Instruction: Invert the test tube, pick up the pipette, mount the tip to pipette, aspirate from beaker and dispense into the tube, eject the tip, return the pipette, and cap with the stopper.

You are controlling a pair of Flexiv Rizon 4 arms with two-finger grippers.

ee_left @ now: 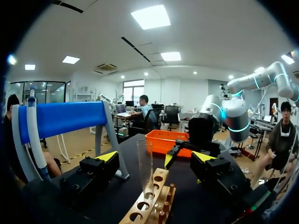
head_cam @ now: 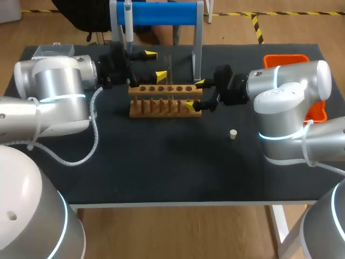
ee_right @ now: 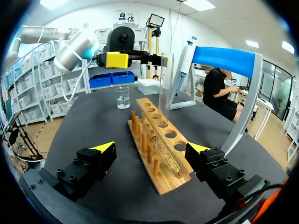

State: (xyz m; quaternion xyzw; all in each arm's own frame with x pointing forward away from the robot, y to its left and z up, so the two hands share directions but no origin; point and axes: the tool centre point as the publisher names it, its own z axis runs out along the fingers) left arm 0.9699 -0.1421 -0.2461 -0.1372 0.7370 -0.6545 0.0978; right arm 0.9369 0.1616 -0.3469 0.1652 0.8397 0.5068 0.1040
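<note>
A clear test tube (head_cam: 168, 69) (ee_left: 145, 165) (ee_right: 164, 88) stands upright in a middle hole of the wooden rack (head_cam: 161, 102) (ee_left: 156, 198) (ee_right: 163, 172). My left gripper (head_cam: 156, 63) (ee_left: 154, 158) is open, its fingers on either side of the tube and clear of the glass. At the rack's right end my right gripper (head_cam: 195, 94) (ee_right: 151, 148) is open, a finger on each side of the wood. The pipette (head_cam: 128, 21) (ee_right: 184, 60) hangs on the blue stand (head_cam: 161, 13) (ee_right: 224, 56). Left of the rack stands a small beaker (ee_right: 122, 98). A white stopper (head_cam: 233, 134) lies on the mat.
An orange tray (head_cam: 302, 59) (ee_left: 166, 140) sits at the table's right rear, partly behind my right arm. A clear box (head_cam: 54, 51) is at the left rear corner. The stand's legs rise right behind the rack.
</note>
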